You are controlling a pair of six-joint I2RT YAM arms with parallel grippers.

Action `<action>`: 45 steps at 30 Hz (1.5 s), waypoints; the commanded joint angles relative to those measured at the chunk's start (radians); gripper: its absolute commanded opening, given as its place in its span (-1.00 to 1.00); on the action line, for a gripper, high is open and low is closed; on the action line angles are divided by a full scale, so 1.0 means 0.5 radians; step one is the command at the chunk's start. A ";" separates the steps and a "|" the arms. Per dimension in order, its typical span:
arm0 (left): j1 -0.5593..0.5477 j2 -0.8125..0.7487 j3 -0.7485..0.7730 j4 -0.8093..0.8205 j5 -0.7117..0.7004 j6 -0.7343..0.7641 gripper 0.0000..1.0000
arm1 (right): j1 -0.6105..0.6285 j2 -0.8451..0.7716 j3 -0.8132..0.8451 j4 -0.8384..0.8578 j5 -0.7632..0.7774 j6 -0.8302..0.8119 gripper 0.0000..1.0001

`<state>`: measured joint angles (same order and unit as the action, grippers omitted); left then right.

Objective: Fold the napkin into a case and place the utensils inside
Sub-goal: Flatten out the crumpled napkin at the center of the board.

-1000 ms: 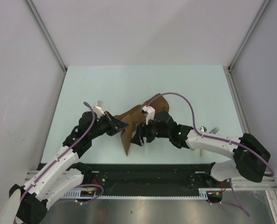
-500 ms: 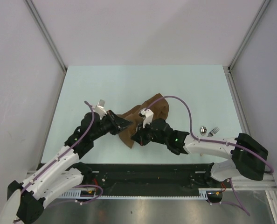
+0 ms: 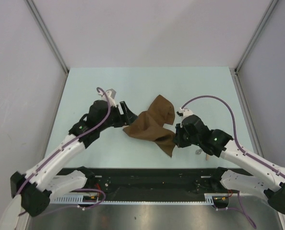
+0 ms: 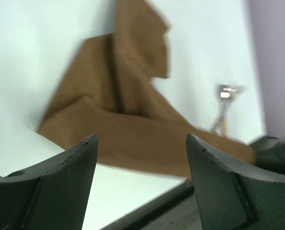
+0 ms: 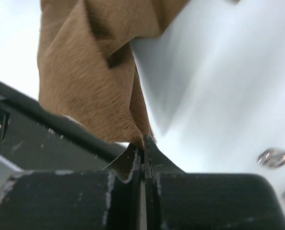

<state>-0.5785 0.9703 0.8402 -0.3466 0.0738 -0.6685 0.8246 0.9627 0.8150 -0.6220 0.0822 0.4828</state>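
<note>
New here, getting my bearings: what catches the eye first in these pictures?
The crumpled brown napkin sits in the middle of the table, its near right corner clamped in the shut right pincer. The left pincer is open at the napkin's left edge, gripping nothing.

The worktop (image 3: 109,81) is a flat, pale mint-green surface. Plain pale grey panels enclose it on three sides: back wall (image 3: 147,28), left wall (image 3: 17,86), right wall (image 3: 277,96). An aluminium post (image 3: 45,33) marks the far left corner and a second post (image 3: 256,33) the far right. A black rail (image 3: 152,179) borders the near edge. Lighting is even and diffuse.
</note>
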 commanded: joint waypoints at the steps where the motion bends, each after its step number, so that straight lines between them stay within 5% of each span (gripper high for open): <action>1: -0.006 0.510 0.151 -0.117 -0.224 0.030 0.57 | -0.011 -0.057 -0.056 -0.198 -0.084 0.216 -1.00; 6: -0.015 0.952 0.295 -0.147 -0.264 0.009 0.60 | -0.014 -0.060 -0.115 -0.189 -0.097 0.200 -1.00; 15: -0.009 1.158 0.173 0.070 -0.212 -0.034 0.26 | -0.032 -0.164 -0.118 -0.189 -0.079 0.179 -1.00; 25: -0.027 1.207 0.035 0.144 -0.221 -0.016 0.27 | -0.029 -0.167 -0.154 -0.134 -0.146 0.182 -1.00; 34: -0.033 1.223 -0.036 0.261 -0.096 0.055 -0.43 | -0.029 -0.180 -0.154 -0.124 -0.106 0.188 -1.00; 38: -0.027 0.981 -0.030 0.242 -0.123 0.067 -0.97 | -0.038 -0.164 -0.103 -0.133 -0.045 0.167 -1.00; 45: 0.074 0.024 0.246 0.128 -0.261 0.220 -1.00 | -0.091 -0.195 0.338 -0.281 0.495 0.063 -1.00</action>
<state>-0.5720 1.2793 0.8410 -0.3225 -0.0017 -0.6258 0.7921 0.8974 0.8124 -0.7502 0.1368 0.5602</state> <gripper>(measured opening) 0.012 0.014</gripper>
